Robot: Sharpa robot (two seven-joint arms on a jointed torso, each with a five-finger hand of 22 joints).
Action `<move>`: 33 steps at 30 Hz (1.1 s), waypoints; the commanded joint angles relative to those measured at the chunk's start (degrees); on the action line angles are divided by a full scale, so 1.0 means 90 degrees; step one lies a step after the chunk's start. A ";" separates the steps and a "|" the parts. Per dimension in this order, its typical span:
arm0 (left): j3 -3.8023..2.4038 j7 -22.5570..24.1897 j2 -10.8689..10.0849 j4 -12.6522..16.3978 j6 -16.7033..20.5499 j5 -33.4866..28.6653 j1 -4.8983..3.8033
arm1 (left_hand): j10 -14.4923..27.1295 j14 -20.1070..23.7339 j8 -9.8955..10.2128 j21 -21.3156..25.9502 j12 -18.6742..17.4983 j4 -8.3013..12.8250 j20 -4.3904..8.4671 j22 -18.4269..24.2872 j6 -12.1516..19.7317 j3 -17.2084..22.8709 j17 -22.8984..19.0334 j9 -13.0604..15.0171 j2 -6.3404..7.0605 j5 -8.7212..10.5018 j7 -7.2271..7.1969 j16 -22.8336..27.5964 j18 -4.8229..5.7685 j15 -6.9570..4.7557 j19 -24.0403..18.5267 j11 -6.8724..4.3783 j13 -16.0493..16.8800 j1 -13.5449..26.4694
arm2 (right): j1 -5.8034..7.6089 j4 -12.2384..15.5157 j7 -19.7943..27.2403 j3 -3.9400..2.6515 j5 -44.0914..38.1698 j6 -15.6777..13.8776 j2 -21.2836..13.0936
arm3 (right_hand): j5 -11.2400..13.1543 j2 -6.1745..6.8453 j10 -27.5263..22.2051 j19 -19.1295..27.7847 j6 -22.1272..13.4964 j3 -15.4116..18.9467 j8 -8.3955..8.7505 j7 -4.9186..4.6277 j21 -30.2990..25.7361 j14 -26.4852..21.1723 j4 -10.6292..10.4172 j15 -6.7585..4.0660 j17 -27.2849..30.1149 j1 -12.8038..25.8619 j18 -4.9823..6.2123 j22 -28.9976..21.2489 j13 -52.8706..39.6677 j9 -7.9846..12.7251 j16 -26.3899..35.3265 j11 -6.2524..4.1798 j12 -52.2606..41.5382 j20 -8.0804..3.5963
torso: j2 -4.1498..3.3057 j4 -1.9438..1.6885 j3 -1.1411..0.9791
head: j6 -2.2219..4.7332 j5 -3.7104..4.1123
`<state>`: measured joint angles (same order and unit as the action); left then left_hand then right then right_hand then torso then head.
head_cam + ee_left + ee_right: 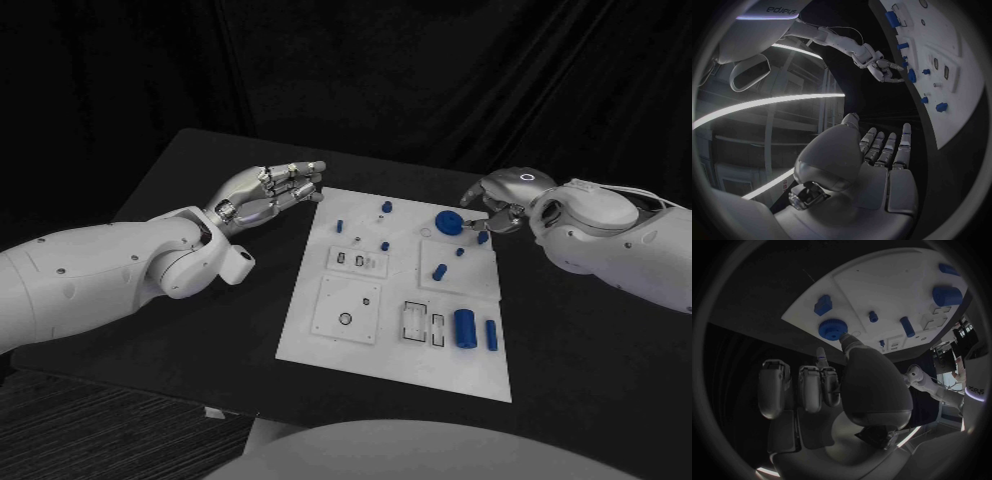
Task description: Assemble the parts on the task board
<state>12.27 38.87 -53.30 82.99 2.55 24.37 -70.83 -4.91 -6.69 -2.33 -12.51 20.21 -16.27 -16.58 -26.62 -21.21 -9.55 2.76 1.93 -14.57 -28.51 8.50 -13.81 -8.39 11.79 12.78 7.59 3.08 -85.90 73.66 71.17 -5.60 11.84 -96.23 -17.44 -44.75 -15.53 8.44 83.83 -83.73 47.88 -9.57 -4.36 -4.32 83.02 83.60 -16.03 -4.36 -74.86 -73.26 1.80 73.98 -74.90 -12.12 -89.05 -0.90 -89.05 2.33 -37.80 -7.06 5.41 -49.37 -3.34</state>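
Both robot hands at board edges — left robot hand (pixel 271 192) free | right robot hand (pixel 490 205) touching blue gear (pixel 449 220)

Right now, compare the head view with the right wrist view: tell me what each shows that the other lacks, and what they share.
Head view alone: the whole task board on the black table, and the left hand open beside the board's far left corner. Right wrist view alone: a close look at the right hand's fingers reaching the blue gear. Shared: the gear, the large blue cylinder, the right hand, the board and several small blue parts.
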 commanded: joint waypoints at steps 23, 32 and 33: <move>-0.0007 0.0836 0.0046 -0.0019 -0.0106 -0.0041 0.0016 | 0.0001 -0.0044 -0.0053 0.0013 0.0148 0.0009 -0.0011 0.0031 0.0046 -0.0068 -0.0062 0.0046 0.0054 -0.0132 -0.0160 -0.0089 0.0122 0.0035 0.0083 0.0069 -0.0065 -0.0159 | -0.0097 -0.0495 0.0015 -0.0005 0.0255 0.0219 0.0445 | 0.0132 -0.0111 0.0685 -0.0244 0.0066 -0.0130 -0.0043 -0.0053 0.0053 0.0711 0.0163 0.0033 -0.1682 0.0120 0.0012 0.1410 -0.1678 -0.0032 -0.0105 0.0080 -0.0106 -0.0003 | -0.0002 0.0002 0.0001 | -0.0070 0.0001; -0.0007 0.0816 0.0037 -0.0020 -0.0106 -0.0041 0.0021 | 0.0002 -0.0043 -0.0049 0.0013 0.0145 0.0006 -0.0011 0.0031 0.0060 -0.0064 -0.0062 0.0044 0.0054 -0.0133 -0.0175 -0.0089 0.0123 0.0037 0.0084 0.0079 -0.0065 -0.0161 | -0.0155 -0.0592 0.0058 -0.0005 0.0256 0.0282 0.0547 | 0.0230 -0.0144 0.0685 -0.0246 0.0198 -0.0121 -0.0115 -0.0055 0.0050 0.0711 0.0172 0.0036 -0.1682 0.0155 0.0012 0.1415 -0.1678 -0.0070 -0.0105 0.0083 -0.0106 0.0004 | 0.0002 0.0003 0.0000 | -0.0070 -0.0023; -0.0007 0.0814 0.0030 -0.0010 -0.0103 -0.0041 0.0022 | 0.0002 -0.0043 -0.0049 0.0013 0.0145 0.0006 -0.0011 0.0031 0.0060 -0.0064 -0.0062 0.0044 0.0054 -0.0133 -0.0175 -0.0089 0.0123 0.0037 0.0084 0.0079 -0.0065 -0.0161 | -0.0169 -0.0611 0.0066 -0.0006 0.0256 0.0289 0.0563 | 0.0236 -0.0149 0.0685 -0.0244 0.0221 -0.0120 -0.0128 -0.0053 0.0046 0.0711 0.0173 0.0037 -0.1682 0.0160 0.0013 0.1413 -0.1678 -0.0077 -0.0105 0.0083 -0.0106 0.0004 | 0.0003 0.0002 0.0001 | -0.0070 -0.0041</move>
<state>12.27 38.87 -53.03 82.71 2.16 24.37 -70.73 -5.28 -6.69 -2.33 -12.51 20.85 -16.27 -16.58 -26.62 -21.57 -9.55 2.76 1.93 -14.10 -28.52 7.27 -14.20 -8.39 11.79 12.78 8.01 3.08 -86.61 72.35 65.86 -5.15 11.82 -93.92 -15.61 -39.74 -14.54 7.62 83.84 -83.73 49.45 -10.43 -4.74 -4.62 83.02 83.84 -15.15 -4.10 -74.86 -72.45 1.80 73.98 -74.90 -12.14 -89.05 -0.88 -89.05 2.35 -37.80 -7.03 5.43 -50.01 -3.52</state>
